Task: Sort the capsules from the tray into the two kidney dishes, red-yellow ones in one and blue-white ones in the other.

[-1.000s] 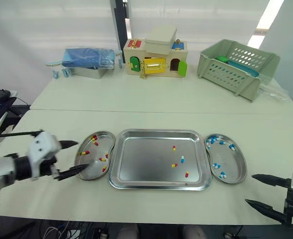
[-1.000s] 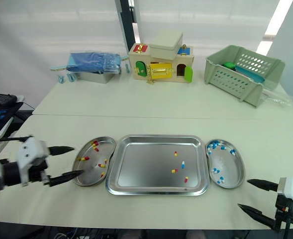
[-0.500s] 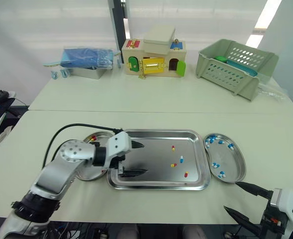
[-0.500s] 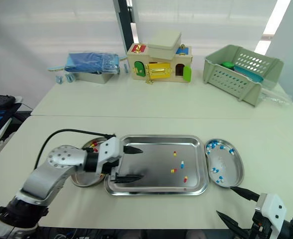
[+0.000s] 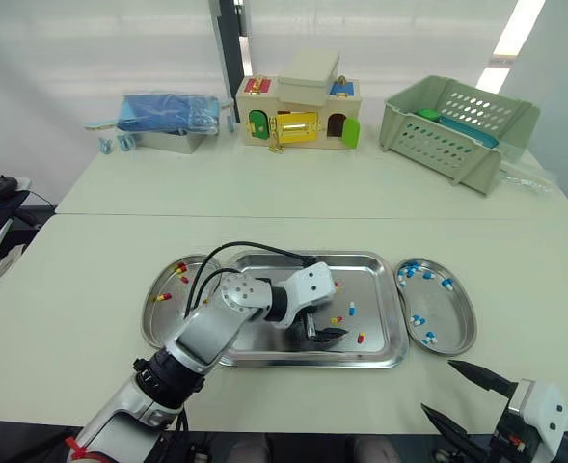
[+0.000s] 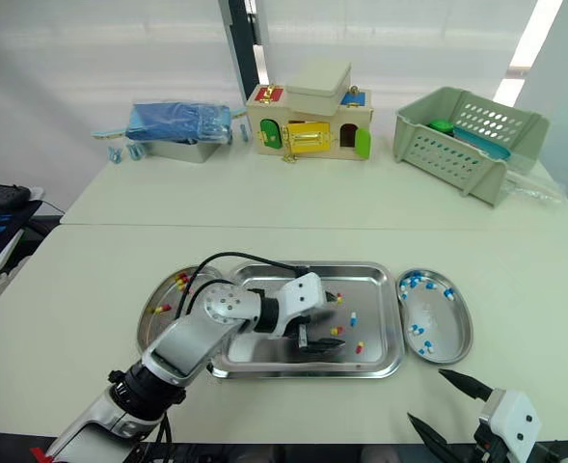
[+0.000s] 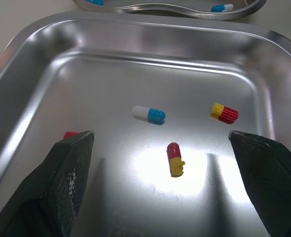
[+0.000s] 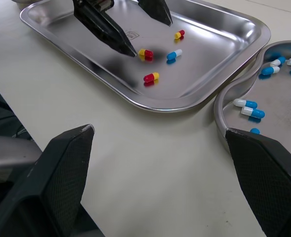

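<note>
Hanging low inside the tray (image 5: 361,256), the left gripper (image 7: 160,133) has its two black fingers (image 7: 66,173) spread wide and grips nothing. A red-yellow capsule (image 7: 174,159) lies on the tray floor in the gap between them, touching neither. A blue-white capsule (image 7: 149,114) lies just past it, a second red-yellow capsule (image 7: 224,113) is nearer the other finger, and a red end of another capsule (image 7: 70,134) peeks out right beside the first finger. Whether either fingertip touches the metal I cannot tell.

The left kidney dish (image 5: 158,313) holds red-yellow capsules; the right kidney dish (image 5: 454,338) holds blue-white ones. The right gripper (image 5: 437,386) sits near the front edge of the table (image 5: 91,280), well apart from the tray, wide open and holding nothing.
</note>
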